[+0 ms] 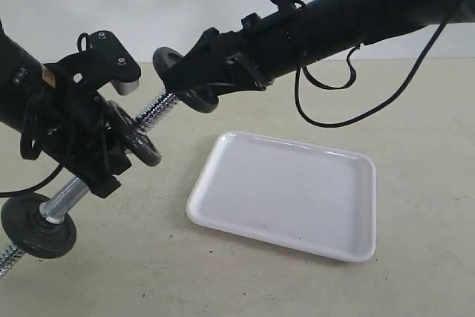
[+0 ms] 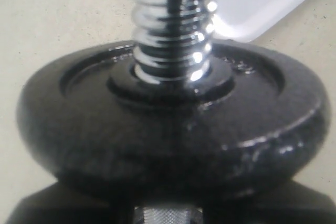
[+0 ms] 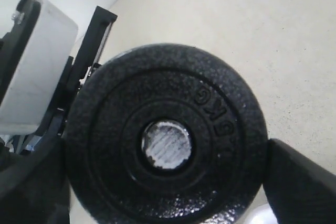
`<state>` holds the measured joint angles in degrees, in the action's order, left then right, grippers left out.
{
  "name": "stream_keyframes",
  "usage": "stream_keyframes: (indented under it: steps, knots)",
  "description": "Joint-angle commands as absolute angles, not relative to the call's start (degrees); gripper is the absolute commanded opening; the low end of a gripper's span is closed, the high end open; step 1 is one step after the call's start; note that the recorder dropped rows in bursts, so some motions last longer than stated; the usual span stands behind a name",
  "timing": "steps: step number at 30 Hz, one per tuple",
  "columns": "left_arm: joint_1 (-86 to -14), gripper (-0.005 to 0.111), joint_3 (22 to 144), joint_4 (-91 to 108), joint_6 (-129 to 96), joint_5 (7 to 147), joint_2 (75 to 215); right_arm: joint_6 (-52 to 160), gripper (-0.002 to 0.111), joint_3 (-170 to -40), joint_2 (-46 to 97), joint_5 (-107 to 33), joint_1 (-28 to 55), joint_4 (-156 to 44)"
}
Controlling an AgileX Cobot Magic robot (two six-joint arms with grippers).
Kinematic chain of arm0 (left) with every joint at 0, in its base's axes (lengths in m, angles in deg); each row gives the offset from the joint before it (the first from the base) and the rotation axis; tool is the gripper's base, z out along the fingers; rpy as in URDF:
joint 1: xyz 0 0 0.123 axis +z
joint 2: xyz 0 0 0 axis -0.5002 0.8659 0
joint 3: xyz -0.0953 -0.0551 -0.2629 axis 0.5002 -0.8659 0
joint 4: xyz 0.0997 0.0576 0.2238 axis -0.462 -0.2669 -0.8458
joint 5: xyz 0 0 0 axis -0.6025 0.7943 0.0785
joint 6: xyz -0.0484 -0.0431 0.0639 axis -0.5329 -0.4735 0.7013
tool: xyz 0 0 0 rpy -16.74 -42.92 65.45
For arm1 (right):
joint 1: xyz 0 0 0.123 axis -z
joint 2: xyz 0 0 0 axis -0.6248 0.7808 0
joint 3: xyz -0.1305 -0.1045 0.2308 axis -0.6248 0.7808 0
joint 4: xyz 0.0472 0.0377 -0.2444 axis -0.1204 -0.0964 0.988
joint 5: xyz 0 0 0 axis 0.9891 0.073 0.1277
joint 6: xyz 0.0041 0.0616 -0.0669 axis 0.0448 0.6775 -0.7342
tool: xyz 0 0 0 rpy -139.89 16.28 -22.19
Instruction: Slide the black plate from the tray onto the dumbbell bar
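Observation:
The black plate (image 1: 200,100) hangs in the air, my right gripper (image 1: 182,79) shut on its rim. In the right wrist view the plate (image 3: 210,103) fills the middle between the two fingers (image 3: 302,182), and the bar's end face shows through its centre hole. The dumbbell bar (image 1: 154,110) slants up to the right, and its threaded upper end meets the plate. My left gripper (image 1: 111,155) is shut on the bar's middle. A black disc (image 2: 168,129) sits on the threaded bar (image 2: 173,24) just past the left jaws. The white tray (image 1: 297,198) holds nothing.
Another black disc (image 1: 37,226) sits at the bar's lower end near the table's left front. The tray lies right of centre on the beige tabletop. A black cable (image 1: 326,109) droops from the right arm above the tray's far edge.

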<state>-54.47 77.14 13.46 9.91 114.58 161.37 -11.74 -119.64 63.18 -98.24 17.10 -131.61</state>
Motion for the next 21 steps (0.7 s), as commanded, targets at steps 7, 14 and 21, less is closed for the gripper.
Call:
stream_keyframes:
  steps: [7, 14, 21]
  knots:
    - [-54.02, 0.004, 79.52, 13.53, 8.94, 87.55, 158.4, -15.14, 0.0, -119.85, 61.83, -107.21, 16.13, -138.02]
    - [-54.02, 0.004, 79.52, 13.53, 8.46, 87.55, 158.4, -15.4, 0.0, -119.85, 61.83, -107.17, 14.63, -137.26]
    - [-54.02, 0.004, 79.63, 13.64, 7.37, 87.39, 158.4, -15.62, 0.0, -119.85, 61.83, -105.29, 13.41, -136.5]
